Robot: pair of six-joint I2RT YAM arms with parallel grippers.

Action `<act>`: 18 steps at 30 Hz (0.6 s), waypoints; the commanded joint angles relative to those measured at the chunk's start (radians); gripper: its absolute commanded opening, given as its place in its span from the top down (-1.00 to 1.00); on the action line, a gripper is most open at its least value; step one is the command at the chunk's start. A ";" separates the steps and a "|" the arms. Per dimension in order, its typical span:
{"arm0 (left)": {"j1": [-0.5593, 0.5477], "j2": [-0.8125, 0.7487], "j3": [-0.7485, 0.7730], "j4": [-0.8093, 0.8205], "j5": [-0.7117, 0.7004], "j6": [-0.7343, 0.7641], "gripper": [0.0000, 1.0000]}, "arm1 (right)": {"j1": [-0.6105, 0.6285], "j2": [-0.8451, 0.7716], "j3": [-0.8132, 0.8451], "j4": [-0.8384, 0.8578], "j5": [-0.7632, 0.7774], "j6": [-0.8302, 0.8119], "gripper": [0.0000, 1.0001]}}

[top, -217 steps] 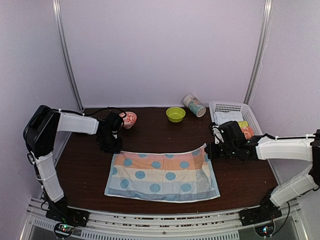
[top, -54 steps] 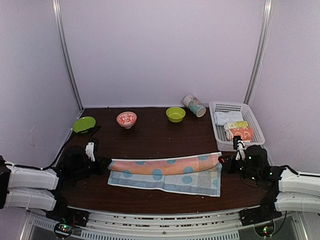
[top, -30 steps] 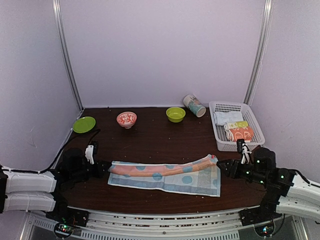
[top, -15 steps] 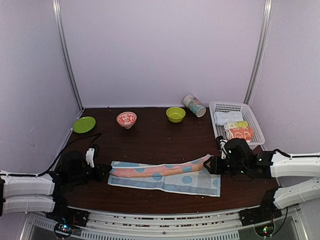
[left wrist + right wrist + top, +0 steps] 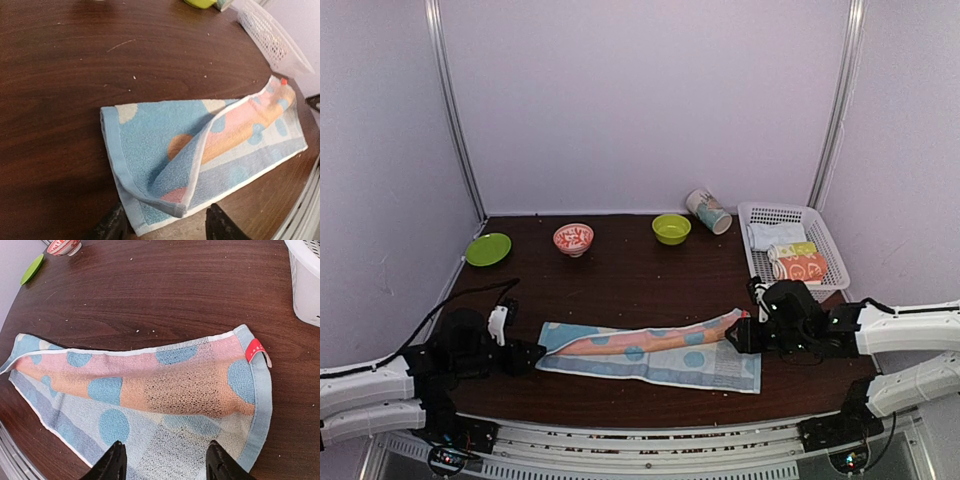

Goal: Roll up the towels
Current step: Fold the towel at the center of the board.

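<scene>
One towel (image 5: 650,350), striped pink, orange and pale blue with blue dots, lies across the near table with its far edge folded loosely over toward me. My left gripper (image 5: 525,356) stands open at the towel's left end. In the left wrist view its gripper (image 5: 165,230) has the folded corner of the towel (image 5: 200,150) just ahead of its spread fingers, untouched. My right gripper (image 5: 735,335) is open at the right end. From the right wrist its gripper (image 5: 167,465) hovers over the towel (image 5: 165,390), holding nothing. An orange rolled towel (image 5: 803,267) lies in the basket.
A white basket (image 5: 830,240) at the back right also holds a pale roll (image 5: 770,235) and a yellow-green roll (image 5: 792,249). Along the back stand a green plate (image 5: 487,249), a red-patterned bowl (image 5: 573,238), a green bowl (image 5: 671,228) and a tipped cup (image 5: 708,211).
My left gripper has opened, let go of the towel's left edge and drawn back toward the left. The folded edge has slackened there. The right gripper has also opened and moved.
</scene>
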 commanded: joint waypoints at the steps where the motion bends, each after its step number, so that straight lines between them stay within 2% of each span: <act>1: -0.012 -0.126 0.092 -0.192 -0.109 -0.087 -0.20 | 0.010 -0.022 0.009 -0.006 0.010 -0.010 -0.09; 5: -0.011 -0.132 0.186 -0.295 -0.208 -0.202 -0.21 | 0.009 -0.028 0.015 -0.012 0.020 -0.002 -0.09; 8: -0.011 0.003 0.295 -0.411 -0.225 -0.353 -0.10 | 0.010 -0.037 0.030 -0.034 0.030 0.009 -0.09; 10: -0.011 0.130 0.364 -0.490 -0.178 -0.470 -0.01 | 0.010 -0.049 0.041 -0.050 0.041 0.016 -0.09; 14: -0.015 0.313 0.432 -0.450 -0.046 -0.599 0.09 | 0.010 -0.072 0.064 -0.086 0.070 0.025 -0.10; 18: -0.019 0.386 0.481 -0.436 -0.070 -0.593 0.12 | 0.010 -0.069 0.073 -0.095 0.082 0.026 -0.10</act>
